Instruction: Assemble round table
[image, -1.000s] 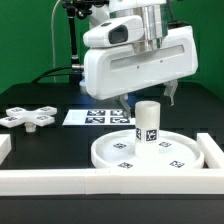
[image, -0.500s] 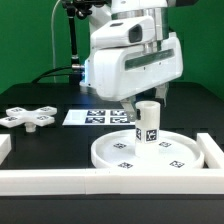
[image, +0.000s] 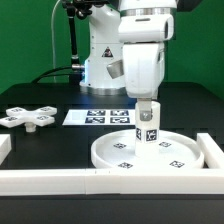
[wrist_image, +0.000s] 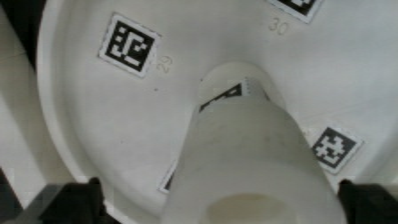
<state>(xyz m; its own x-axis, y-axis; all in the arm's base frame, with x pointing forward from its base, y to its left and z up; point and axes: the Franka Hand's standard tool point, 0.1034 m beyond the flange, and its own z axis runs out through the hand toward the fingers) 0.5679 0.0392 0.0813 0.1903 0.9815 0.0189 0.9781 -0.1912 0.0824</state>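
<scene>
The round disc lies on the table at the exterior view's right, inside the corner of the rails. The short cylinder leg stands upright on it. My gripper hangs straight over the leg's top. In the wrist view the leg rises from the tagged disc between my two fingers. Each finger stands a little clear of the leg's side, so the gripper is open around it. The cross-shaped base lies flat at the exterior view's left, far from the gripper.
The marker board lies behind the disc near the middle. A long white rail runs along the front. A second rail borders the disc on the exterior view's right. Cables and a stand are behind the arm.
The hand has turned about its vertical axis, from broadside to narrow side on in the exterior view. It stays over the leg. The leg, disc and base have not moved.
</scene>
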